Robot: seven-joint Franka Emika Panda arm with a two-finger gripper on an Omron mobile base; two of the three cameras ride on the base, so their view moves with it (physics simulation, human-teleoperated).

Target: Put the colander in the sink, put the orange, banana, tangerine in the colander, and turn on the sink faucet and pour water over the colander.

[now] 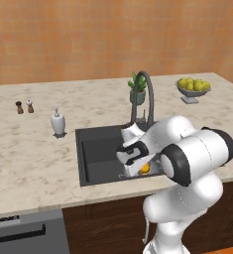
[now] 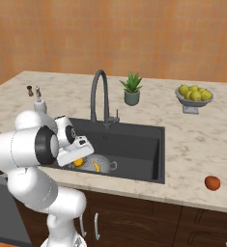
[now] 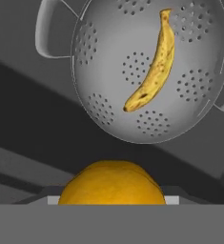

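While over colander (image 3: 147, 71), orange (image 3: 112, 183) clear of rim.

In the hand view, the colander (image 3: 147, 71) is cut off by the top edge of the frame, and its right loop handle runs off the right edge. A round orange fruit (image 3: 112, 185) at bottom centre is cut off along its lower part, and the fingertips beside it can be made out. In the left base view, the white arm covers the right half of the sink (image 1: 95, 154); most of the orange fruit (image 1: 145, 168) shows below the hand. In the right base view, the hand hides the left part of the colander (image 2: 104, 165). The two small shakers (image 1: 24, 106) at upper left are small but can be told apart.
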